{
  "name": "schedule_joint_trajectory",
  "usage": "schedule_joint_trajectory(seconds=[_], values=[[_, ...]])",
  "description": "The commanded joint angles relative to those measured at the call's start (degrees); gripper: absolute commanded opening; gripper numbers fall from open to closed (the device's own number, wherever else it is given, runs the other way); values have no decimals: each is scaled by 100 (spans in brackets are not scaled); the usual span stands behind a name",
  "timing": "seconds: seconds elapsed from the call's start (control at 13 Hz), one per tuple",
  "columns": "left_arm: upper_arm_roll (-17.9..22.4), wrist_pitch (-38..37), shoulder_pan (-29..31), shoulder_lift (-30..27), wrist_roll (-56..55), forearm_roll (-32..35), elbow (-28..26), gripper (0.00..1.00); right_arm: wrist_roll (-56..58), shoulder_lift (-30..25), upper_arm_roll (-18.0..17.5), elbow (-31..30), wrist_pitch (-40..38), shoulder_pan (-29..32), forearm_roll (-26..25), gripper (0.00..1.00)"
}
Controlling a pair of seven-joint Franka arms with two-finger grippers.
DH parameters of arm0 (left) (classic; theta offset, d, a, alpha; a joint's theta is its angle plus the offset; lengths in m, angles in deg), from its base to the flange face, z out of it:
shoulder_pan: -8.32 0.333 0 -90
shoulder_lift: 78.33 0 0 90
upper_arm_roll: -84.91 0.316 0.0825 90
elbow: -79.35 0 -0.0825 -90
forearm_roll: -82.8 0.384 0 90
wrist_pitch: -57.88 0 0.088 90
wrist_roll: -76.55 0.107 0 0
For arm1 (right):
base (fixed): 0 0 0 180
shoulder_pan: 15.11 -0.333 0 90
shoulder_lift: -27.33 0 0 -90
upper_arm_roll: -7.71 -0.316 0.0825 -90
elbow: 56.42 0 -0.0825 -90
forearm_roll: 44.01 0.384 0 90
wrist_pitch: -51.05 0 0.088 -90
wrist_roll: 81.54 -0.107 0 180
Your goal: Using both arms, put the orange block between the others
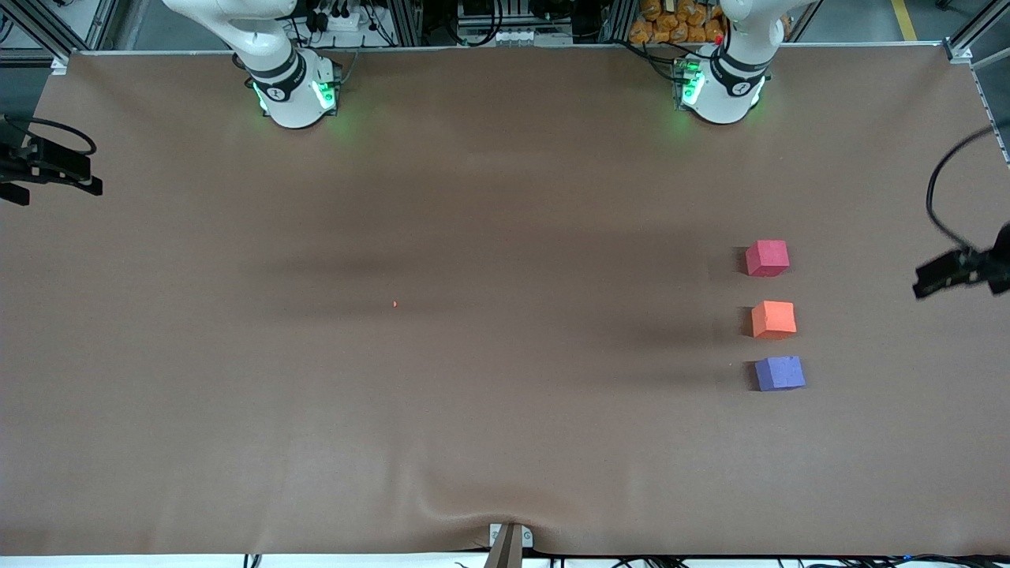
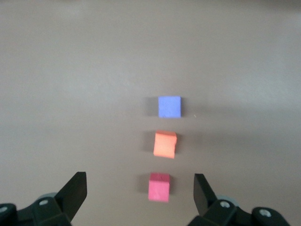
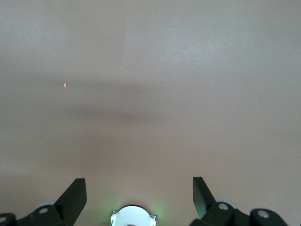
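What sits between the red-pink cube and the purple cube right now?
The orange block sits between the red-pink cube and the purple cube, apart from both. The front view and the left wrist view both show it.

Three cubes (image 1: 774,319) (one orange), two arms (image 1: 284,79).

The orange block (image 1: 773,319) sits on the table between the red-pink cube (image 1: 767,258) and purple cube (image 1: 779,373).
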Motion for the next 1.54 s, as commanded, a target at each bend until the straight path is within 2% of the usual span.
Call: schedule_joint_trajectory(seconds=[0.0, 0.31, 0.46, 0.62, 0.92, 1.15, 1.46], values=[[-14, -229, 42, -490, 1, -218, -109, 100, 36, 6, 12, 65, -20, -45, -71, 100], [-5, -555, 42, -711, -17, -412, -118, 100, 36, 6, 12, 65, -20, -45, -71, 100], [283, -555, -263, -913, -43, -596, -187, 100, 36, 6, 12, 65, -20, -45, -71, 100], [1264, -659, -1157, -1080, -35, -718, -310, 100, 36, 6, 12, 65, -20, -45, -71, 100], [2558, -669, -2363, -1406, -8, -904, -776, 100, 36, 6, 12, 65, -20, -45, -71, 100], [2816, -660, -2638, -1643, -34, -904, -1084, 100, 36, 6, 20, 65, -20, -45, -71, 100], [2860, -651, -2717, -1582, 9, -843, -1032, 100, 27, 6, 3, 65, -29, -37, -63, 100]])
